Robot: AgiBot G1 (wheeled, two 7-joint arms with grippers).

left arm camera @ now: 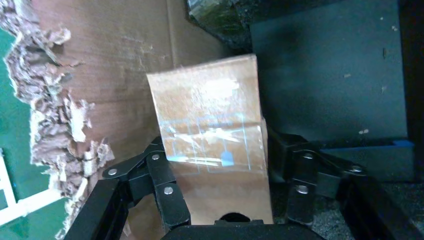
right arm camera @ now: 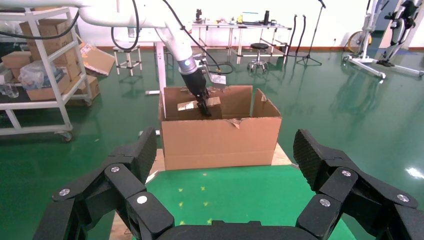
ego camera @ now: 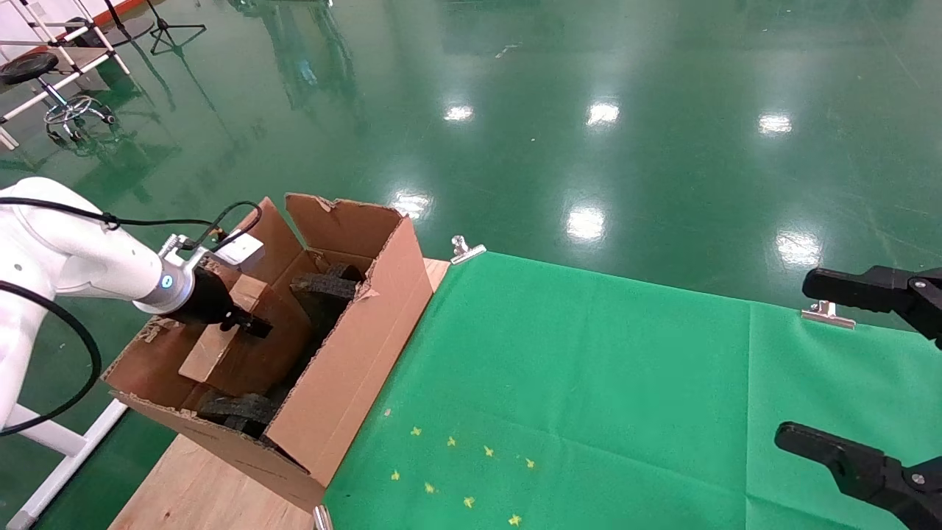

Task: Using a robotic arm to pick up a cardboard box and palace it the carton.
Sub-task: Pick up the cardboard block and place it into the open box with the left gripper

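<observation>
My left gripper (ego camera: 254, 326) on the white arm reaches down into the carton (ego camera: 353, 361), opening to release the small cardboard box (ego camera: 213, 346). In the left wrist view the taped cardboard box (left arm camera: 210, 120) sits between both fingers of the left gripper (left arm camera: 217, 145), its round hole next to the palm. The box is tilted inside the carton, close to the black foam (left arm camera: 330, 75). From the right wrist view, the cardboard box (right arm camera: 192, 106) shows above the rim of the carton (right arm camera: 220, 140). My right gripper (right arm camera: 226, 147) hangs open and idle at the far right (ego camera: 792, 359).
The carton stands at the left end of a wooden table (ego camera: 199, 486) beside a green cloth (ego camera: 589, 383) held by metal clips (ego camera: 467, 250). Yellow star marks (ego camera: 456, 471) dot the cloth. Black foam blocks (ego camera: 327, 287) lie in the carton. Its torn rim (left arm camera: 50, 110) is ragged.
</observation>
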